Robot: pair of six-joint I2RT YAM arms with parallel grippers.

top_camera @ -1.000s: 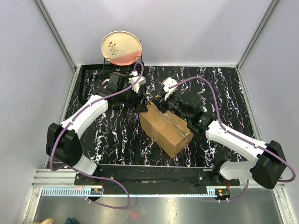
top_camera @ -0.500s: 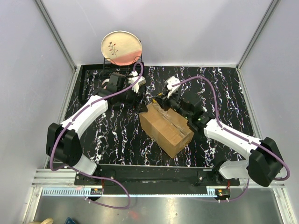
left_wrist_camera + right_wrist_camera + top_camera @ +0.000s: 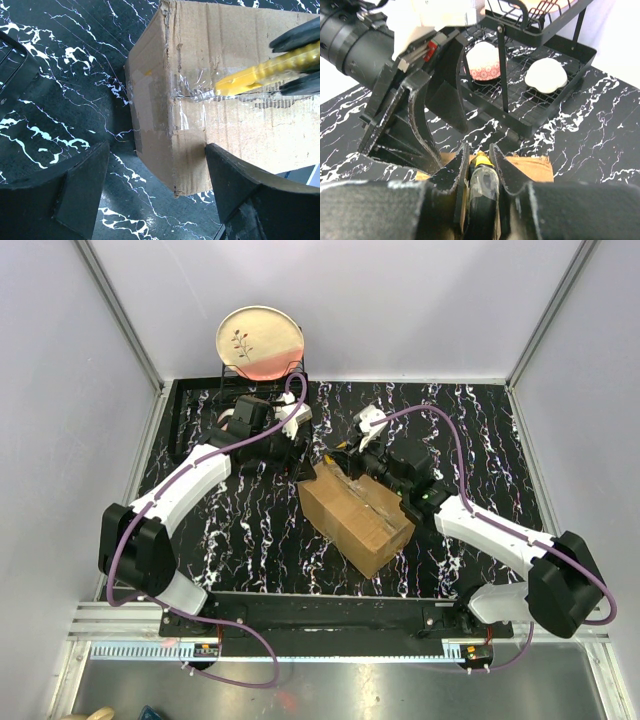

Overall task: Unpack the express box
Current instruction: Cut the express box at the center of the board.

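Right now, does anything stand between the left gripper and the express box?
Nothing visible. The left gripper stands open at the express box corner; the yellow knife in the right gripper sits at the tape seam farther along.

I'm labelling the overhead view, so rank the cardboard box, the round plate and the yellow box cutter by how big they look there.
Largest: cardboard box, clearly.
Next: round plate, noticeably smaller in outline.
Smallest: yellow box cutter; only a sliver shows, the rest is hidden.
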